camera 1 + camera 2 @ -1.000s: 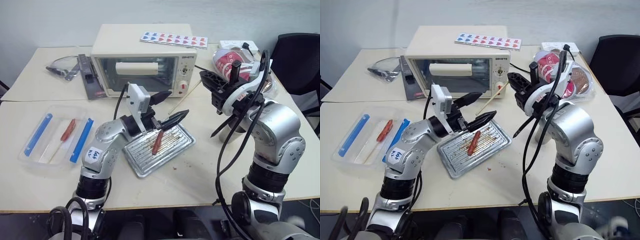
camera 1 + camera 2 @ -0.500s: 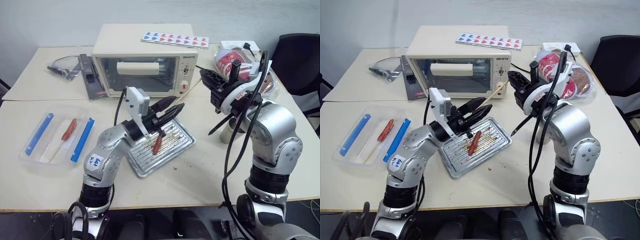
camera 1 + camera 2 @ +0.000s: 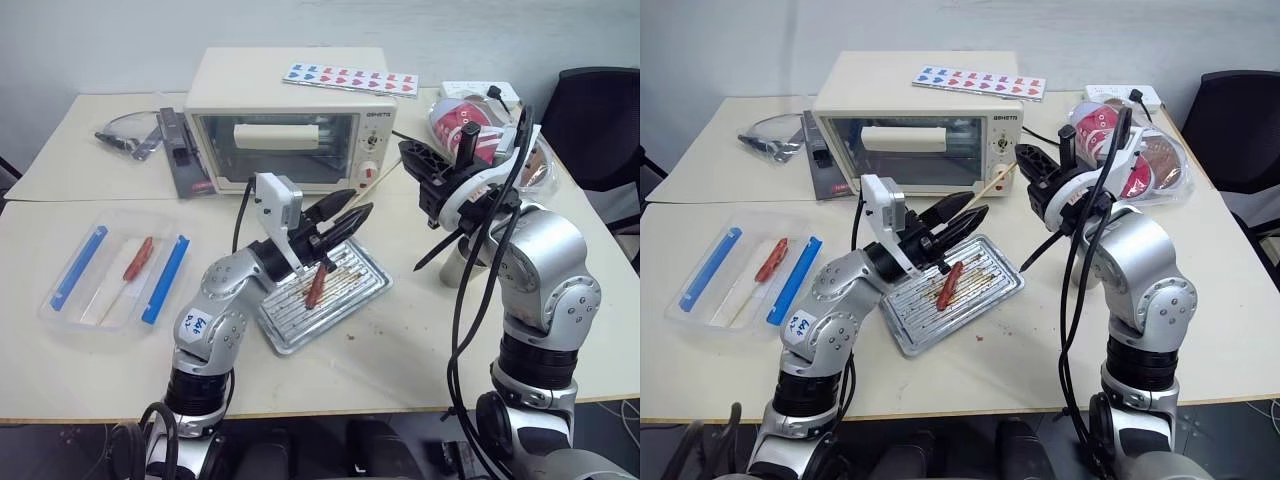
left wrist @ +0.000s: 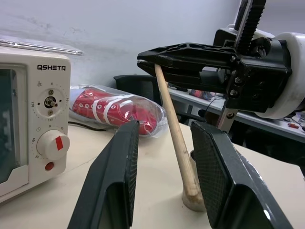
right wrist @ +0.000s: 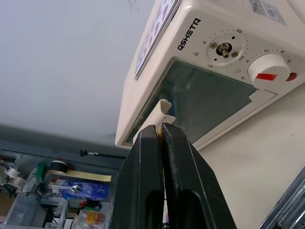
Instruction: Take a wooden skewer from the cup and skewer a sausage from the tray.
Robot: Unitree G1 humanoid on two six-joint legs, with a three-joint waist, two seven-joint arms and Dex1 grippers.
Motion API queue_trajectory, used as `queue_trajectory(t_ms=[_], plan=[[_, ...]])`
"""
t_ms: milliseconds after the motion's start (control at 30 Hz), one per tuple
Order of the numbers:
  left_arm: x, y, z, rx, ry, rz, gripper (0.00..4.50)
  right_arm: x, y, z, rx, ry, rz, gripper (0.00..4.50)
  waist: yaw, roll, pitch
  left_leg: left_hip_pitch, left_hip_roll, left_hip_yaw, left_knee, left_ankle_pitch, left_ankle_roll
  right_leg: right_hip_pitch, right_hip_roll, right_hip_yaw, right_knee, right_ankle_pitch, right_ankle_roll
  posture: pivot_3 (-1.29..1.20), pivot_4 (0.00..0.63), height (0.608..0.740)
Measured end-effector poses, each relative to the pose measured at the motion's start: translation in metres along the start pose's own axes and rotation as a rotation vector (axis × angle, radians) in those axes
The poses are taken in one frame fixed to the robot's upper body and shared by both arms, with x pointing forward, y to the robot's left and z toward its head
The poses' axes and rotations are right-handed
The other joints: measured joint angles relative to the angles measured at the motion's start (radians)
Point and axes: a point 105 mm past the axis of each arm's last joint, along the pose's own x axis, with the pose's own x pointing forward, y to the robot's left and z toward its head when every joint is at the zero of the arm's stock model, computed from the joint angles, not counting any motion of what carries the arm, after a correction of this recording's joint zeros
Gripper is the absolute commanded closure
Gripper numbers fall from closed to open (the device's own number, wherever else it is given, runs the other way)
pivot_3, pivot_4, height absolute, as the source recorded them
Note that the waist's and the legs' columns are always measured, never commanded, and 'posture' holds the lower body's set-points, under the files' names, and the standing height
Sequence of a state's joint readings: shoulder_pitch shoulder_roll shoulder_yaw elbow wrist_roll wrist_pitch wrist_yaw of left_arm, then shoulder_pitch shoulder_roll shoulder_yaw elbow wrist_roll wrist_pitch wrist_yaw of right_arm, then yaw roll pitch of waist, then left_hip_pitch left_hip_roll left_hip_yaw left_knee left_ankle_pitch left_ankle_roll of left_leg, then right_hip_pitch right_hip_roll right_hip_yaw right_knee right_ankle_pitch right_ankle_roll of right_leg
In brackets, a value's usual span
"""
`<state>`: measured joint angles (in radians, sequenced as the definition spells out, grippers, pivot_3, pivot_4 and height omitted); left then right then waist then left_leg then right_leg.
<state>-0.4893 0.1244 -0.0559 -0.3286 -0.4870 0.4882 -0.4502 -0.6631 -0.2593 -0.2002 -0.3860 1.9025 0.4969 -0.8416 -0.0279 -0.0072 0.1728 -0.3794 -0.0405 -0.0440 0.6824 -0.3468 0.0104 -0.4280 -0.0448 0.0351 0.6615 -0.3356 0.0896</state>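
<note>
Wooden skewer [image 4: 172, 125]: thin, pale, straight

Wooden skewer [image 3: 997, 185]: thin, pale tan, straight; slanted in the air in front of the oven, clear of the table, upper end pinched between closed black fingers. Sausage [image 3: 948, 285]: slim, reddish-brown, rounded ends; lying diagonally on ribbed tray floor. Tray [image 3: 902, 315]: shallow silver rectangle, grease-stained, skewed on the table. Cup [image 3: 455, 266]: steel, upright, largely hidden.
</note>
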Motion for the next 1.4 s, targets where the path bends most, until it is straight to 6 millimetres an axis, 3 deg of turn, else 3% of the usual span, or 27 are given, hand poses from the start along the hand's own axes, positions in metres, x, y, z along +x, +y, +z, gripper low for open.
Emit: queue_trajectory(t_ms=[200, 867, 1133, 1400], plan=[[0.002, 0.0, 0.004, 0.011, -0.011, 0.0, 4.47, 0.0, 0.001, 0.001, 0.011, -0.009, 0.013, 4.5, 0.0, 0.0, 0.0, 0.0, 0.0, 0.0, 0.0, 0.0, 0.0, 0.0, 0.0, 0.0, 0.0, 0.0, 0.0, 0.0, 0.15, 0.74], [0.001, 0.002, 0.002, 0.023, 0.013, 0.002, 4.47, -0.002, -0.003, 0.001, -0.02, -0.001, 0.007, 4.5, 0.0, 0.0, 0.0, 0.0, 0.0, 0.0, 0.0, 0.0, 0.0, 0.0, 0.0, 0.0, -0.001, 0.0, 0.0, 0.0, 0.15, 0.74], [-0.004, 0.008, 0.003, 0.056, 0.036, 0.004, 4.5, -0.004, -0.007, 0.002, -0.103, 0.013, -0.022, 2.64, 0.0, 0.0, 0.0, 0.0, 0.0, 0.0, 0.0, 0.0, 0.0, 0.0, 0.0, 0.0, -0.001, 0.0, 0.0, 0.0, 0.15, 0.74], [-0.026, 0.028, 0.01, 0.148, 0.104, 0.022, 4.5, -0.004, -0.022, 0.012, -0.476, 0.067, -0.104, 2.64, 0.001, 0.0, 0.0, -0.001, 0.0, 0.0, 0.0, 0.0, 0.0, 0.0, 0.0, 0.0, -0.002, 0.0, 0.0, 0.0, 0.15, 0.74]])
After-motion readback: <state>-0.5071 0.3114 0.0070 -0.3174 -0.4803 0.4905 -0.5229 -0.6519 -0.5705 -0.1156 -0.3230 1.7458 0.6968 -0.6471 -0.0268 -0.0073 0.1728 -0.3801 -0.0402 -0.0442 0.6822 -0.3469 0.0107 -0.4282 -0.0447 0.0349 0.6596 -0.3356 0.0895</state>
